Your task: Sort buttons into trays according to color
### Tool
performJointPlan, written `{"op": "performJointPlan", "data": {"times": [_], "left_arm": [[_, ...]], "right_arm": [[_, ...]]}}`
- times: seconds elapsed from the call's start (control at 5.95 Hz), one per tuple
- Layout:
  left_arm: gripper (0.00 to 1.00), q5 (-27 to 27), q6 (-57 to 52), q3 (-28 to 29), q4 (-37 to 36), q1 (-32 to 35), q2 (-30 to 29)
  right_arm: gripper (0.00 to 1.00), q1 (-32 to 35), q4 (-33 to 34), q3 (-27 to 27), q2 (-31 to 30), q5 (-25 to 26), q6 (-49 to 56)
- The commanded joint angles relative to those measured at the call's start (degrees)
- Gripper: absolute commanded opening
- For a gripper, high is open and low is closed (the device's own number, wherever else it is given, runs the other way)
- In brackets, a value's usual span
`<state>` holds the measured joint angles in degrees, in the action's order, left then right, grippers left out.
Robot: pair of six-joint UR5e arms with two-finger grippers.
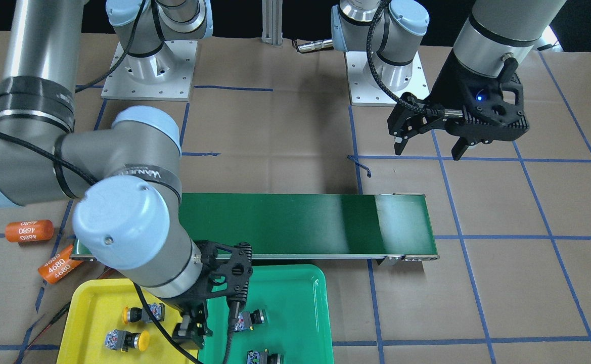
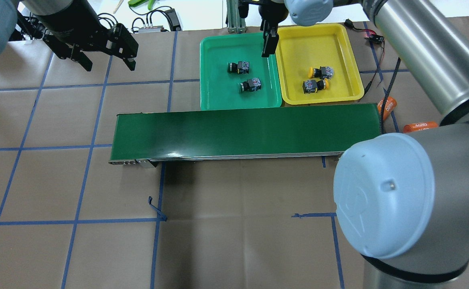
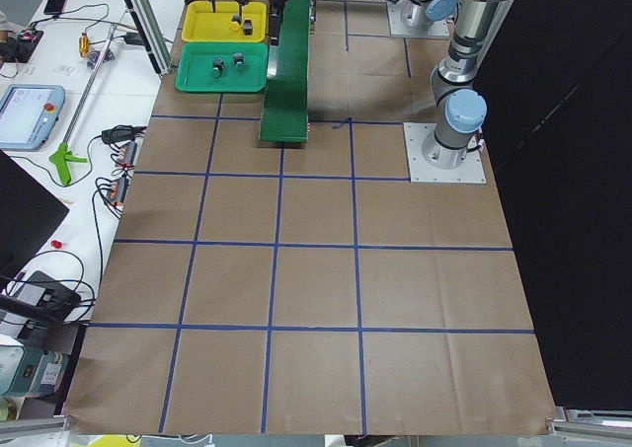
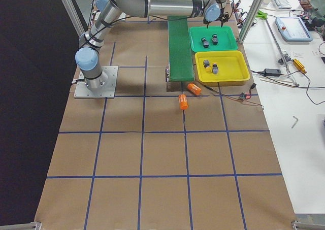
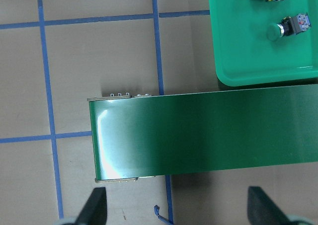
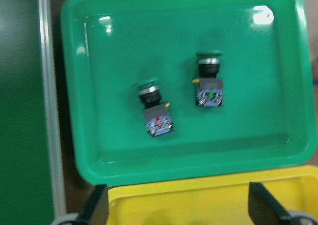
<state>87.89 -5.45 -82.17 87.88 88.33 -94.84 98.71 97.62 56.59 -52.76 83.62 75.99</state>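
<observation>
Two green-capped buttons (image 2: 238, 67) (image 2: 250, 84) lie on their sides in the green tray (image 2: 212, 48). Two yellow-capped buttons (image 2: 321, 72) (image 2: 315, 85) lie in the yellow tray (image 2: 338, 44) beside it. My right gripper (image 2: 269, 44) is open and empty, hovering over the seam between the two trays. Its wrist view shows both green buttons (image 6: 155, 111) (image 6: 209, 83) and the yellow tray's rim (image 6: 208, 195) below. My left gripper (image 2: 109, 64) is open and empty, high above the bare table far to the left of the trays.
The long dark-green conveyor belt (image 2: 246, 130) runs along the near side of the trays. Two orange cylinders marked 4680 (image 1: 29, 230) (image 1: 57, 265) lie on the table by the belt's end near the yellow tray. Blue tape lines grid the brown table.
</observation>
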Motion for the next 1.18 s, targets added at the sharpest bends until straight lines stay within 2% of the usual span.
{"op": "performJointPlan", "data": {"times": [0.0,0.17,0.67,1.01], "left_arm": [[0.99,0.0,0.0,-0.1,0.0,0.0,0.0],[0.99,0.0,0.0,-0.1,0.0,0.0,0.0],[0.99,0.0,0.0,-0.2,0.0,0.0,0.1],[0.99,0.1,0.0,-0.4,-0.1,0.0,0.1]], "right_arm": [[1.00,-1.5,-11.9,2.3,-8.2,1.4,-16.0],[1.00,-2.1,-12.8,6.3,-11.9,3.5,-21.9],[1.00,-8.2,-10.8,25.9,-29.4,4.4,-48.8],[1.00,-10.3,-10.9,27.6,-32.1,3.7,-70.6]]}}
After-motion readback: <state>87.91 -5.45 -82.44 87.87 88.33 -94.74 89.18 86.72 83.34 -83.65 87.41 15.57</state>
